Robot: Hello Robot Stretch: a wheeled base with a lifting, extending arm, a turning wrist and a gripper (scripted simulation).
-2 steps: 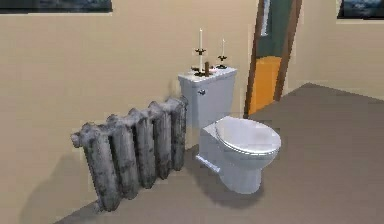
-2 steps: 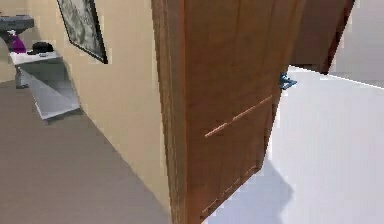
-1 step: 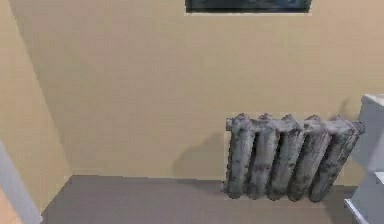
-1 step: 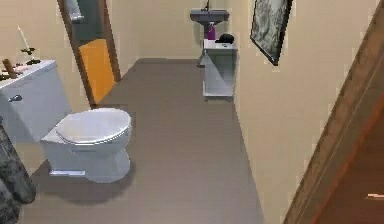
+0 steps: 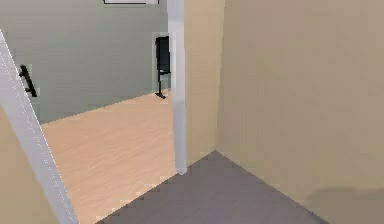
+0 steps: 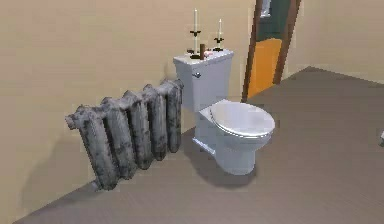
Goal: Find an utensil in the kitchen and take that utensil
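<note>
Room here: a bathroom by the look of it, with a toilet, a radiator just beside it against the wall, and candles standing on the tank.
Where the utensil lies: cannot be told. Since this is no kitchen, it is likely somewhere beyond this room.
Way out ahead: a doorway at the forward view's left, bounded by a white door frame. The grey floor gives way there to a wooden floor.
Far end of that room: a dark upright thing against the grey wall, too small to name.
Other exit: an orange-panelled door past the toilet in the arm side view.
Relation the move turns on: the doorway sits left of straight ahead, with beige wall on the right, so the base probably has to bear left to pass through.
State of the claw: cannot be told from these pictures.
Step in hand: searching, with the take not yet begun.
Risk: clipping the door frame on the turn.
</note>
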